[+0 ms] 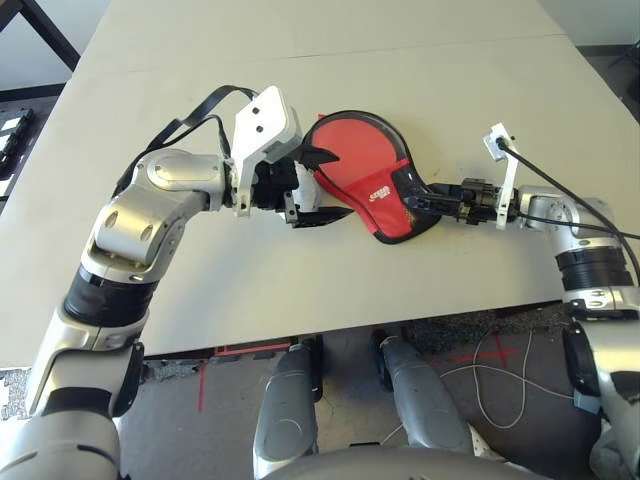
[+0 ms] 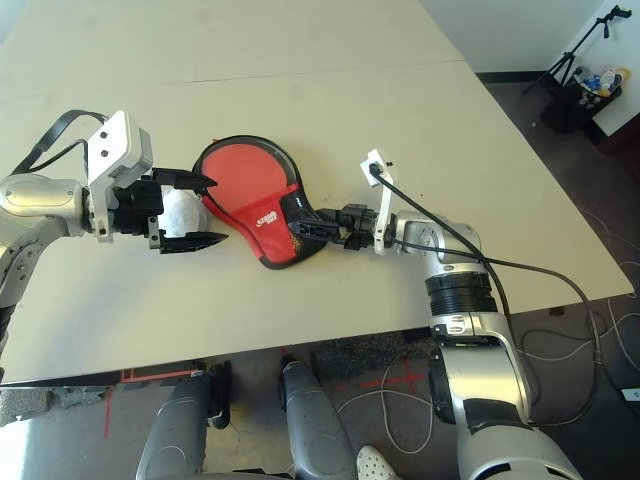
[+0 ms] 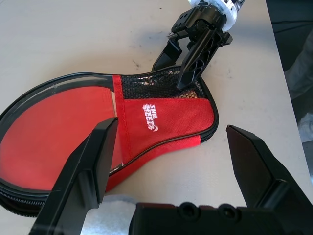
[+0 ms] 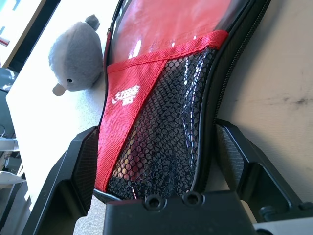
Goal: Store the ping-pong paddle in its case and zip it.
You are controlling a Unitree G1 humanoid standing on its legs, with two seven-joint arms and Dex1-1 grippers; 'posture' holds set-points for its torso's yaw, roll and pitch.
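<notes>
The case (image 1: 362, 172) lies flat on the table (image 1: 200, 60), a little right of its middle. Its round red end lies on the far side, and its narrow end with the black mesh pocket (image 4: 166, 132) points near and right. A small white logo (image 3: 150, 117) sits on the red band across its middle. The paddle's red face shows through the clear round window of the case, so the paddle (image 3: 54, 117) is inside it.

The right gripper (image 1: 425, 200) reaches in from the right, its two black fingers spread wide on either side of the narrow mesh end; they straddle it with gaps on both sides and clamp nothing.

The left gripper (image 2: 190, 212) hovers at the left edge of the case, fingers wide apart and empty. Between those fingers and just left of the case sits a grey-and-white plush toy with small rounded grey nubs and a dark eye.
</notes>
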